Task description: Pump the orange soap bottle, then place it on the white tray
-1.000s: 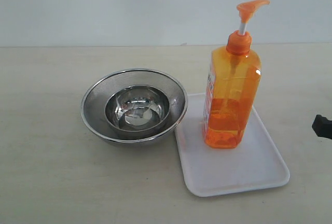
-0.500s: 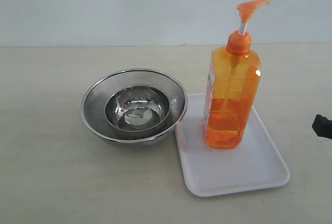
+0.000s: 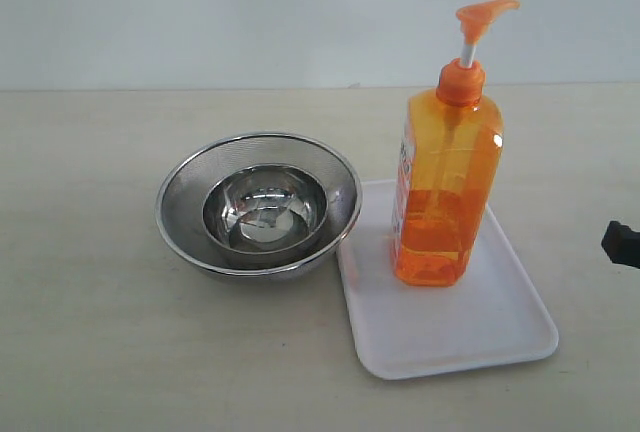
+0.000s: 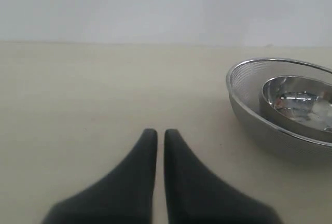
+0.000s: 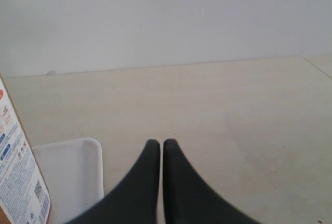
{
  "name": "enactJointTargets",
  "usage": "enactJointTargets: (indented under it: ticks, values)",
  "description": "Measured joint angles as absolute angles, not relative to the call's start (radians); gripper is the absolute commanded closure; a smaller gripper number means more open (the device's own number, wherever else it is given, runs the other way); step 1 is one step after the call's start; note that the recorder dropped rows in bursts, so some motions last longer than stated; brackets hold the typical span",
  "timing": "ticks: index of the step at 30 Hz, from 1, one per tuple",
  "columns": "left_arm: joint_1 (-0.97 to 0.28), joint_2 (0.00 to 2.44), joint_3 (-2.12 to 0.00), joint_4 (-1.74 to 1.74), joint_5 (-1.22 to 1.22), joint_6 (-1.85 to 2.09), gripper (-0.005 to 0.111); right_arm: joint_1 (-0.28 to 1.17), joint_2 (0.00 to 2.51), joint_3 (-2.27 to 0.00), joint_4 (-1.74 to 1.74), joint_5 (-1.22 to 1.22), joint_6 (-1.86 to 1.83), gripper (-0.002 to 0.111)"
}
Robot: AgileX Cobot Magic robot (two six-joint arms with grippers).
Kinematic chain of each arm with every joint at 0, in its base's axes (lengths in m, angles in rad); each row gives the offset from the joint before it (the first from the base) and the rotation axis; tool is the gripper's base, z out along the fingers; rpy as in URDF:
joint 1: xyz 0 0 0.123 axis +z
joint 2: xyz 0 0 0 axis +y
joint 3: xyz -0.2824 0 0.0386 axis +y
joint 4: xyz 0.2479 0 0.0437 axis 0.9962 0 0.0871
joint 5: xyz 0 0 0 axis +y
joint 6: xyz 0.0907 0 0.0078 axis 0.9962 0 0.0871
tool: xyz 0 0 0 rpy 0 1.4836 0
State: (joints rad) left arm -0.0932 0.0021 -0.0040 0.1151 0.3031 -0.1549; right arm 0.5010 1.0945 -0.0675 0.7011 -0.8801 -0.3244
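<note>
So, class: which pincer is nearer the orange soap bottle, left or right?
Right. The right pincer is close beside the white tray that holds the orange soap bottle; the left pincer is on the far side of the mesh bowl from it.

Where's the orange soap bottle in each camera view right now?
Exterior: orange soap bottle stands upright on the white tray, right of centre.
Left wrist: not in it.
Right wrist: orange soap bottle cut off by the frame, label side only, beside tray corner.
Shared landmark: white tray, exterior and right wrist.
</note>
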Motion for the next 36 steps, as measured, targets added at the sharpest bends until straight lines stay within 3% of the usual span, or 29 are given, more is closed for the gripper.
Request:
enactJointTargets:
  ticks: [36]
  values:
    - [-0.093, 0.002, -0.004, 0.119, 0.304, -0.153, 0.102, 0.501, 1.018, -0.067, 0.717, -0.852, -0.340, 0.109]
